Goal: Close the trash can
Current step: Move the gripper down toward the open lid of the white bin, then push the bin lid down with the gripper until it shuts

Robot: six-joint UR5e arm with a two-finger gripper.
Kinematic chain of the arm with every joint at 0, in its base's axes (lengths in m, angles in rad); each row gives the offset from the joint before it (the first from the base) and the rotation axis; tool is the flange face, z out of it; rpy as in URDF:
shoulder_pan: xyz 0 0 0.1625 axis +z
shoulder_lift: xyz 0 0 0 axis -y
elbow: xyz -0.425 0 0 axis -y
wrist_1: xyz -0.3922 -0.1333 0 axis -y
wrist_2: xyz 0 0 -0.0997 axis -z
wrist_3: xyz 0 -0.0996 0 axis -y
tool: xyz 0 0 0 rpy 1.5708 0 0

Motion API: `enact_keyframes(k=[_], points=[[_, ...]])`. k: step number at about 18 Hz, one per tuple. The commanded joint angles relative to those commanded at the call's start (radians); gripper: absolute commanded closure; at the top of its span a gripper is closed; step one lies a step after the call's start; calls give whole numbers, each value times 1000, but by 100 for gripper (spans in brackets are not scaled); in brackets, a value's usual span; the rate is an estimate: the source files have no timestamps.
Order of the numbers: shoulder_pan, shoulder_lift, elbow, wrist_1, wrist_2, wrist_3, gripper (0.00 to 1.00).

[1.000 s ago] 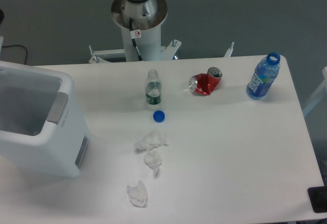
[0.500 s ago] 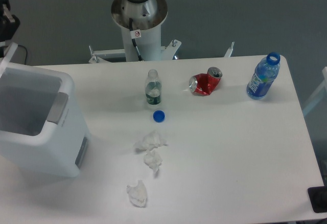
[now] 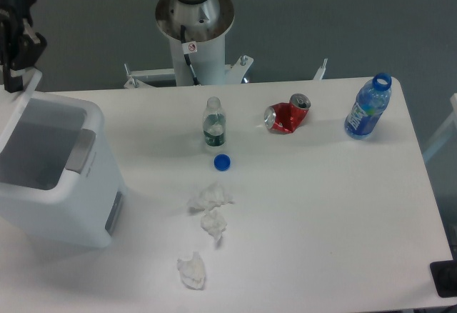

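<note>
The gripper (image 3: 16, 77) is at the far left corner of the open trash can (image 3: 64, 184), touching its raised lid (image 3: 18, 106); whether its jaws are pinching anything is unclear.

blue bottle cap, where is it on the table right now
The blue bottle cap lies loose near the table's middle, just in front of the small clear bottle and just behind the crumpled tissues.
</note>
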Motion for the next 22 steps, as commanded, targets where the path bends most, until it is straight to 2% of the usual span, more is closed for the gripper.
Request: enact_keyframes(k=[22], points=[[23,-52,0,9,-2,0,100]])
